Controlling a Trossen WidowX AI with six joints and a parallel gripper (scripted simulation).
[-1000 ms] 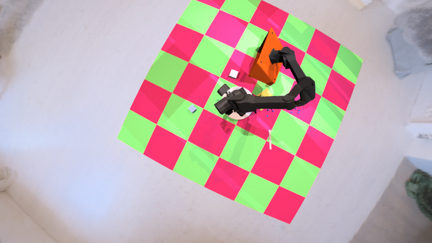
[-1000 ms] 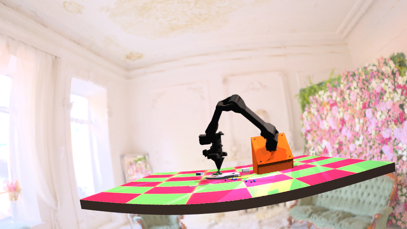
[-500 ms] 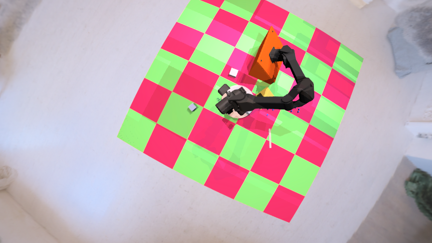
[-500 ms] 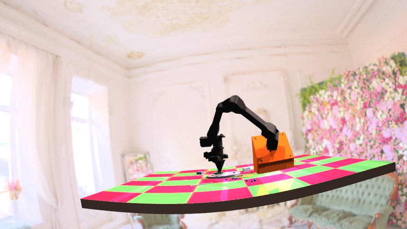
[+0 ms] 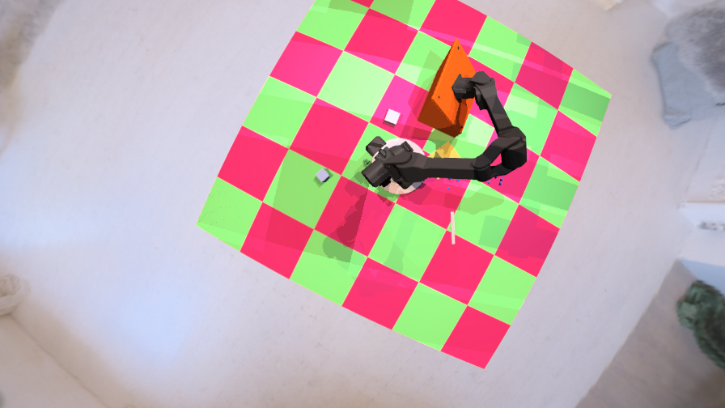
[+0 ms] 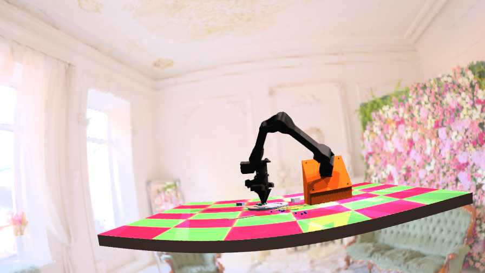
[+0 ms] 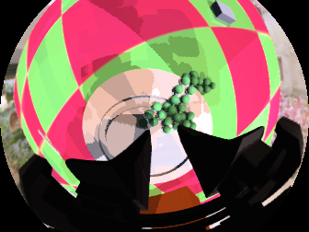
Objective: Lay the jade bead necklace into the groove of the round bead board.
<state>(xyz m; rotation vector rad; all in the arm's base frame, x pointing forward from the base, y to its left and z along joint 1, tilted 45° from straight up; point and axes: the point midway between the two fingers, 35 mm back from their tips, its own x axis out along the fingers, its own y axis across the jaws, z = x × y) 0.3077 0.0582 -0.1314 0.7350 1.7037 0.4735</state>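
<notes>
The jade bead necklace [image 7: 178, 110] is bunched in a heap on the round bead board [image 7: 133, 82] [image 5: 405, 189] [image 6: 283, 206]. In the wrist view part of it lies across the board's right half, and its far end reaches over the rim above the green mat square. The ring groove shows mostly bare on the left and near sides. My gripper [image 7: 164, 131] [image 6: 263, 203] is open and low over the board. Its fingertips stand apart at the near edge of the heap, with beads just beyond and between them. Whether any bead touches a finger cannot be told. The arm hides most of the board in the top view.
An orange wedge [image 5: 446, 96] [image 6: 327, 186] stands by the arm's base. A white block [image 5: 392, 116] [image 6: 295, 200] and a grey cube [image 5: 322, 175] [image 6: 240, 203] [image 7: 223, 13] flank the board. A pale stick [image 5: 452, 228], a yellow flat piece [image 5: 446, 150] and small blue beads [image 5: 449, 188] lie nearby.
</notes>
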